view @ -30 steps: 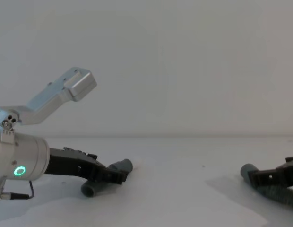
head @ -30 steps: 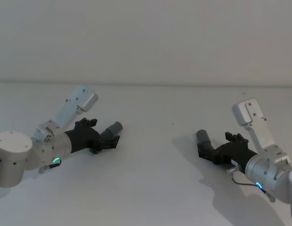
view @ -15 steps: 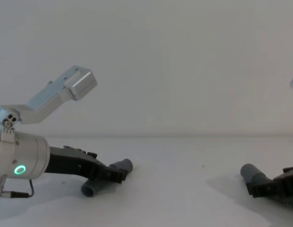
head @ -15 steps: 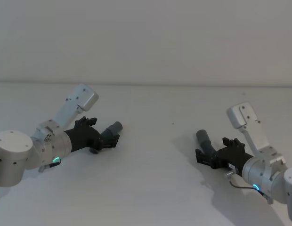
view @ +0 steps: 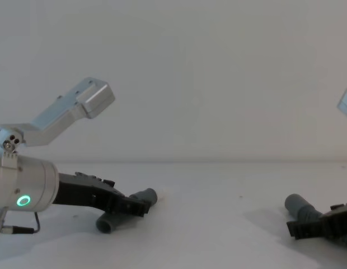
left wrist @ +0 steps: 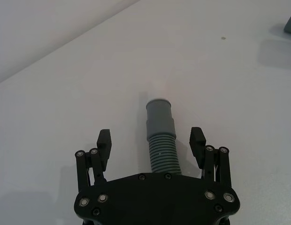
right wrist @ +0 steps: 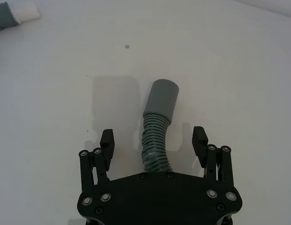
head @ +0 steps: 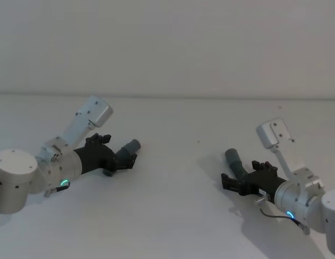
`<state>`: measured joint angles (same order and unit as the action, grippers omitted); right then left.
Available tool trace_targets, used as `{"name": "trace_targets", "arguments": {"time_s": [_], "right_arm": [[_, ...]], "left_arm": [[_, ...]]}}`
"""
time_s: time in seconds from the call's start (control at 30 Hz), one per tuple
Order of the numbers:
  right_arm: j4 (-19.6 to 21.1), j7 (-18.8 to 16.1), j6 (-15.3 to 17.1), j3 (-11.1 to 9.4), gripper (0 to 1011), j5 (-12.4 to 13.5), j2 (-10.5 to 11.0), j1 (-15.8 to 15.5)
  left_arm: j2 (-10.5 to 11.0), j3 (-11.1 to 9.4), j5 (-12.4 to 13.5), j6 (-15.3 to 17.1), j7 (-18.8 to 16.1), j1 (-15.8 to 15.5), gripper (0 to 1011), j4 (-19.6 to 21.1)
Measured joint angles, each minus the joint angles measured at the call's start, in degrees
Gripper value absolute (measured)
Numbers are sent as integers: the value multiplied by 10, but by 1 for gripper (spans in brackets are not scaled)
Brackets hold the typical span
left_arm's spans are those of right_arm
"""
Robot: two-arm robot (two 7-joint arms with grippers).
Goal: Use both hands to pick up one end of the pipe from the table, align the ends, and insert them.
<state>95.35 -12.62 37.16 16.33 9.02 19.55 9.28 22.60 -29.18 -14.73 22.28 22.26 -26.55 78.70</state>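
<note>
**Both hands spread wide over the hose ends**

A dark grey ribbed flexible hose (left wrist: 162, 157) rests on the white matte counter (head: 173, 183). At the counter's left side, the black open-frame left hand (left wrist: 151, 139) straddles the ribs with its fingers clear, just behind a smooth grey cuff (left wrist: 159, 119). At the counter's right side, the right hand (right wrist: 153, 136) is open too, straddling the ribs behind a plain grey sleeve (right wrist: 162, 101).

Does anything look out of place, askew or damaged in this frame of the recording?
Nothing stands out. The left gripper straddles one cuff with its jaws open, and the right gripper straddles the other cuff likewise. The ribbed hose behind that one curves slightly, normal for flexible pipe. No damage shows.
</note>
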Motion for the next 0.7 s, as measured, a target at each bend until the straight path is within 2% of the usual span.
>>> {"name": "trace_targets", "arguments": {"time_s": [0.7], "right_arm": [[-4, -4, 6, -1, 1003, 0, -5, 2]], "left_arm": [[-1, 1, 0, 4, 1, 0, 1001, 0]]}}
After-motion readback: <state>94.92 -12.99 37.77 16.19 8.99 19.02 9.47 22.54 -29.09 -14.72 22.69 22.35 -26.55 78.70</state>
